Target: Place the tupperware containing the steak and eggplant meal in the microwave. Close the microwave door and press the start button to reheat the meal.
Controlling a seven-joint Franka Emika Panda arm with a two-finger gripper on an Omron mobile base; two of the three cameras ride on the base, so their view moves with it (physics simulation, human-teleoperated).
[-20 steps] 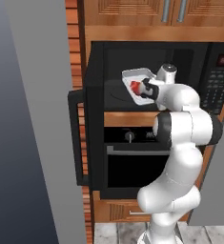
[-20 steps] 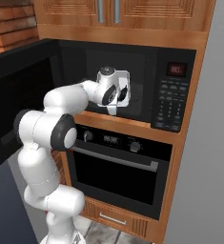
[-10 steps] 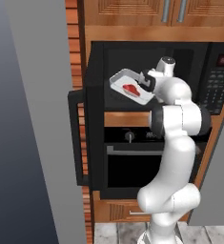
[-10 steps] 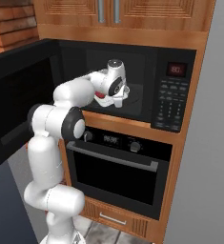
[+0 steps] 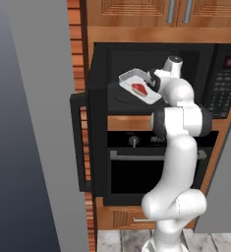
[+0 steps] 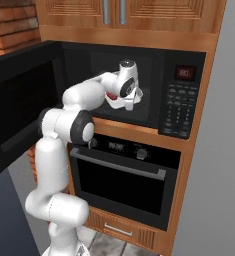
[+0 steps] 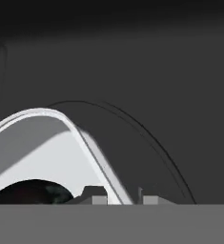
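The tupperware [image 5: 136, 81] is a shallow white tray, tilted, hanging in the mouth of the microwave [image 5: 220, 88] above its round turntable [image 7: 147, 143]. The red steak [image 5: 139, 89] lies in it; I cannot make out the eggplant. My gripper [image 5: 152, 81] is shut on the tray's right rim. In the hand view the tupperware's [image 7: 46, 143] rim runs down between my gripper's [image 7: 124, 199] fingertips. From the right, the gripper [image 6: 125, 101] points down inside the microwave [image 6: 181, 100], with the steak [image 6: 110, 96] beside it. The microwave door [image 6: 19, 105] stands swung wide open to the left, edge-on [image 5: 97, 133] in the left base view.
A black oven [image 6: 119, 175] with knobs and a silver bar handle sits directly below the microwave. Wooden cabinets [image 6: 114, 15] hang above. A tall grey panel [image 5: 28, 123] stands left of the open door. The keypad strip [image 6: 179, 107] with a red display is on the microwave's right.
The arm has reached further into the microwave, carrying the tupperware along. The tray has turned from nearly on edge to a flatter tilt.
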